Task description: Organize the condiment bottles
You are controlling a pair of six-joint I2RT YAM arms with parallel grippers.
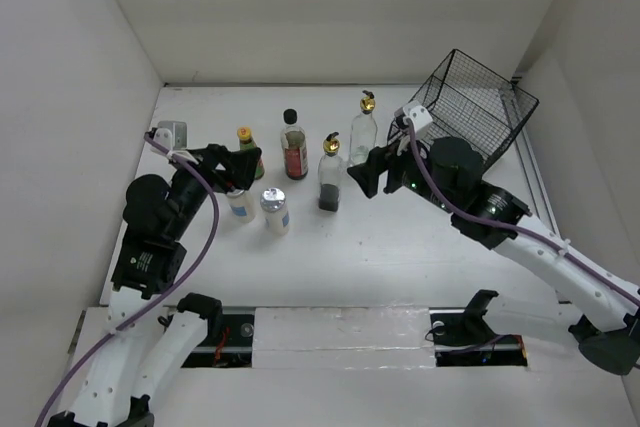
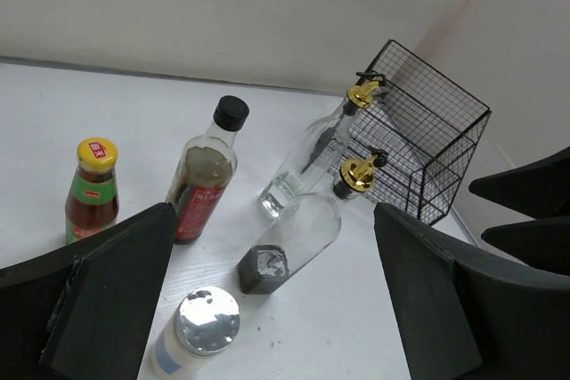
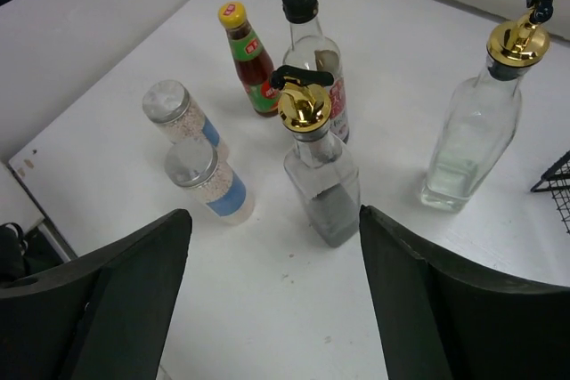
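Approach stage: I have both arms at the six bottles, upright mid-surface, basket well apart. Left fingers and right fingers apart, empty. Next, I judge: close on one.

White table. Standing upright on it:
- black-capped bottle
- yellow-capped bottle
- far gold-pourer bottle
- near gold-pourer bottle
- left short white bottle
- right short white bottle

In the far right corner: black wire basket, tilted.
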